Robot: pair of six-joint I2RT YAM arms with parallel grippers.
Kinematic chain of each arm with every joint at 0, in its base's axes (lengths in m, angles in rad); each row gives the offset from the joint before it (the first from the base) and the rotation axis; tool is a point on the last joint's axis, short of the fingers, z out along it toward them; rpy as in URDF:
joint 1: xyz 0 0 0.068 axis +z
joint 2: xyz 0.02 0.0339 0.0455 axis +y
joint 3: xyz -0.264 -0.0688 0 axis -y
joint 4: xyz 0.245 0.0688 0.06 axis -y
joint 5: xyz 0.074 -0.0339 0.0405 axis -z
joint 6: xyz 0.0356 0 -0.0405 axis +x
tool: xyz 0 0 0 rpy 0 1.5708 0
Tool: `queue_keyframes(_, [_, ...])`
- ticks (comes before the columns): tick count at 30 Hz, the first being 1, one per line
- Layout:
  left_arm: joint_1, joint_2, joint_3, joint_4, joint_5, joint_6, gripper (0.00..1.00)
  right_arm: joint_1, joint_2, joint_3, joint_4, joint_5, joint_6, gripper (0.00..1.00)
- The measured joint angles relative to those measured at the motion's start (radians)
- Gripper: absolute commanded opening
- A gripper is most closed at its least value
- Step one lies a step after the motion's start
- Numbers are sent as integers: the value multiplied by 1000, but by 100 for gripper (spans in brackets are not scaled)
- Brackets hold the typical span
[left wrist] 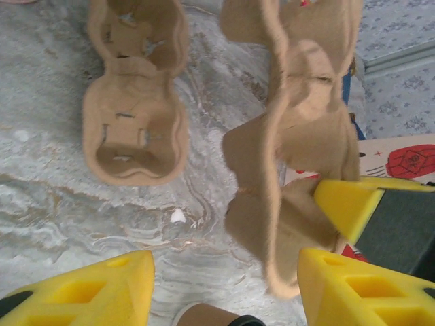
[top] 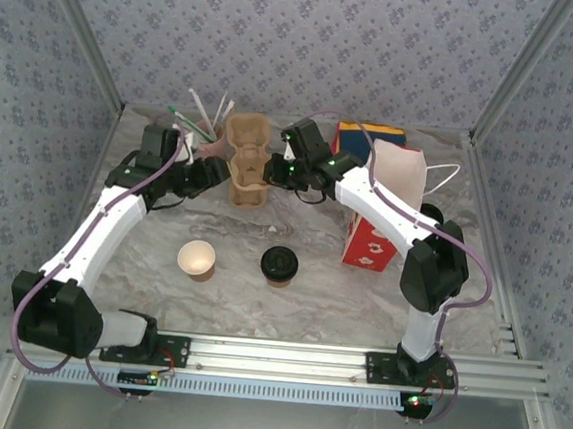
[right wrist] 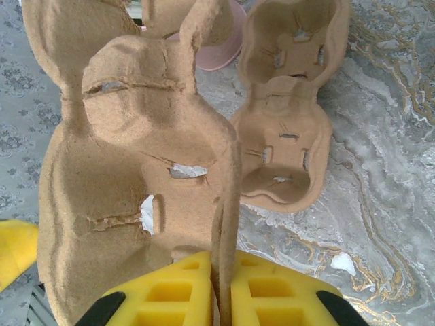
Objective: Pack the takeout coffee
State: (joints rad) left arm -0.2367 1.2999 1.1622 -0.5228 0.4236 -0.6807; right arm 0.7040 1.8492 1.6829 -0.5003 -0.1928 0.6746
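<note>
The takeout coffee [top: 279, 264], a brown cup with a black lid, stands on the table in front of both arms; its side peeks in at the bottom of the left wrist view [left wrist: 204, 316]. My right gripper [right wrist: 223, 285] [top: 275, 170] is shut on the thin edge of a pulp cup carrier [right wrist: 136, 176] [left wrist: 299, 149], holding it up on edge. My left gripper [left wrist: 228, 292] [top: 215, 173] is open, and the carrier's lower edge hangs just inside its right finger [left wrist: 367, 292]. A second carrier [left wrist: 136, 115] [right wrist: 289, 115] lies flat on the table.
A lidless paper cup [top: 196, 259] stands left of the coffee. A red-printed paper bag [top: 400, 174] and a blue-yellow box [top: 369, 133] crowd the right rear. A cup of straws [top: 202, 122] stands at the back left.
</note>
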Motion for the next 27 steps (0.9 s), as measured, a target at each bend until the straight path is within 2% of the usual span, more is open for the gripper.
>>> queue_keyframes(11, [-63, 85, 61, 23, -9, 16, 43, 17, -21, 8, -25, 41, -11, 13])
queue_keyframes(19, [-93, 111, 72, 22, -28, 35, 30, 19, -32, 9, -29, 53, -14, 13])
queue_keyframes(25, [-93, 111, 76, 23, -39, 44, 9, 29, -37, 9, -32, 58, -15, 15])
queue_keyframes(27, [-97, 111, 79, 21, -43, 50, 1, 32, -38, 9, -35, 63, -18, 20])
